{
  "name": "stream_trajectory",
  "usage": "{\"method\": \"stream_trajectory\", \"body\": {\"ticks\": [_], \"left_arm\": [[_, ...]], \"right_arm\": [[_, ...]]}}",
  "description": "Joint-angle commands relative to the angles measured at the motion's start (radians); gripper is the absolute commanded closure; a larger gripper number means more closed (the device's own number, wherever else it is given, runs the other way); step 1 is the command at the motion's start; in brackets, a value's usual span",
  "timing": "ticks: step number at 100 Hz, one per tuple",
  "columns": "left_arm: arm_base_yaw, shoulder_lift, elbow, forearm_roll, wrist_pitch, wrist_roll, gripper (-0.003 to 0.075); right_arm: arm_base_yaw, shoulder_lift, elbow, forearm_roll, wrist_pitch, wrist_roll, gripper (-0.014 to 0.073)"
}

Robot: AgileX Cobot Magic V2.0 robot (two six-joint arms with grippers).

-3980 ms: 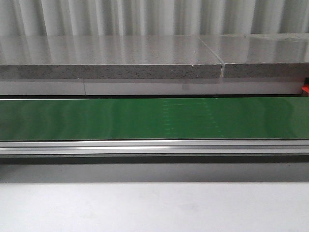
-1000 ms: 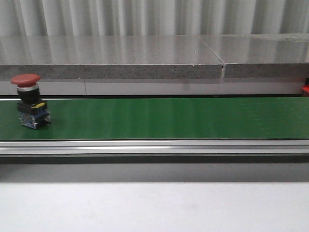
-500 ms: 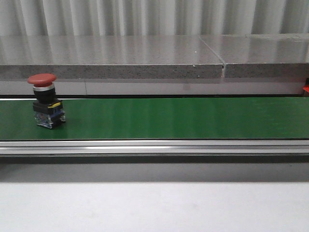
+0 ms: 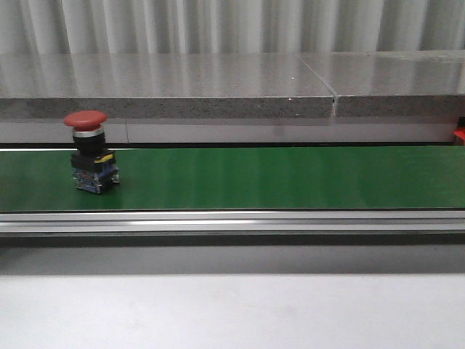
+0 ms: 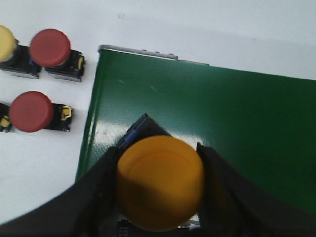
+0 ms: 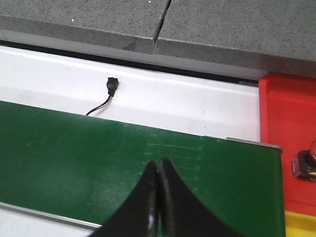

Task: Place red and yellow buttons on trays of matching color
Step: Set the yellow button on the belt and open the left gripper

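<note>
A red button (image 4: 91, 161) stood upright on the green conveyor belt (image 4: 290, 178) toward its left end in the front view, mushroom cap up and base flat on the belt, apparently so that it could be carried along toward the trays; neither arm appeared in that view. The left gripper (image 5: 160, 195) held a yellow button (image 5: 160, 190) by its body, 1 finger on each side of the cap, just above the left end of the belt; whether the base touched the belt could not be told; the pose suggested a button about to be set down there. Beside that end, on the white table (image 5: 197, 29), lay 2 more red buttons (image 5: 49, 47) (image 5: 30, 111) and 1 yellow one (image 5: 6, 42), seemingly a waiting supply. The right gripper (image 6: 157, 197) hung over the right end of the belt with its fingers pressed together and holding nothing, probably waiting for a button to arrive; just past that end sat the red tray (image 6: 286, 128), with 1 red button (image 6: 306, 163) partly visible on it, and a corner of the yellow tray (image 6: 300, 224) nearer the robot.
</note>
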Motion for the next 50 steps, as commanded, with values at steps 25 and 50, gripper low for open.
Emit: {"method": "stream_trajectory", "body": {"ticks": [25,50], "left_arm": [[-0.025,0.113,-0.097,0.009,0.056,0.002,0.0741],[-0.025,0.139,-0.097,0.015,0.056,0.002,0.0741]], "right_arm": [[0.002,-0.011,-0.026,0.01,-0.058,-0.006,0.0686],[0.002,-0.011,-0.026,0.01,-0.058,-0.006,0.0686]]}}
